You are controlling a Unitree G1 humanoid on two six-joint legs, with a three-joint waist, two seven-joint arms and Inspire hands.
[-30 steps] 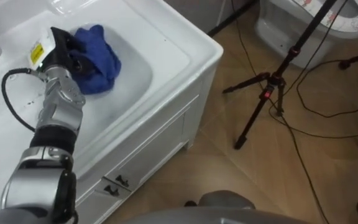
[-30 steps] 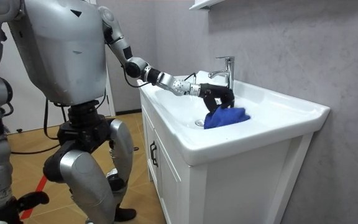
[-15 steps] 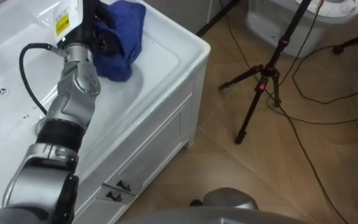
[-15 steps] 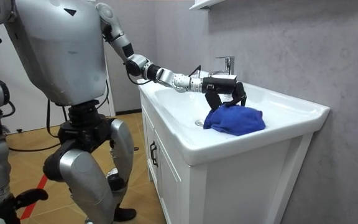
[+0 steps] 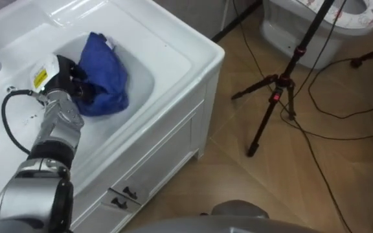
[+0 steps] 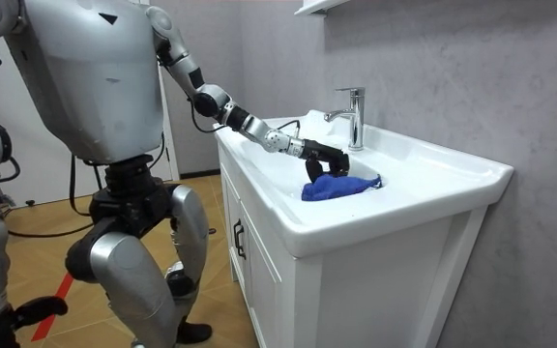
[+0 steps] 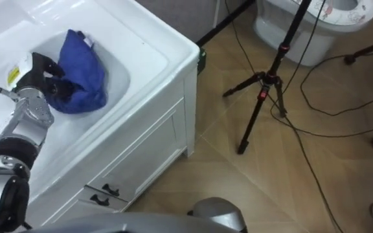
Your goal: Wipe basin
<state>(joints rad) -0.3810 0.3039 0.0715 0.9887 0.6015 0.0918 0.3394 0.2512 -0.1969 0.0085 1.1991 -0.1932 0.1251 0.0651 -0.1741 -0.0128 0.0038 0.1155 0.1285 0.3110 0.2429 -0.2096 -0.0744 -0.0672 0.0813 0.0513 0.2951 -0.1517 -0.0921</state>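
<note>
The white basin [image 5: 180, 48] has bare bowl wall between the cloth and its right rim, and the faucet [image 6: 355, 114] stands at the back edge. The left hand [image 5: 70, 74] has its fingers curled into the blue cloth [image 5: 107, 77] and holds it down in the bowl. The cloth is bunched and creased, with a small pale tag at its far end.

My left hand [image 5: 67, 77] is black, with a yellow label at its back. The forearm is silver and ribbed, a black cable looping off it; torso and legs are glossy grey.
</note>
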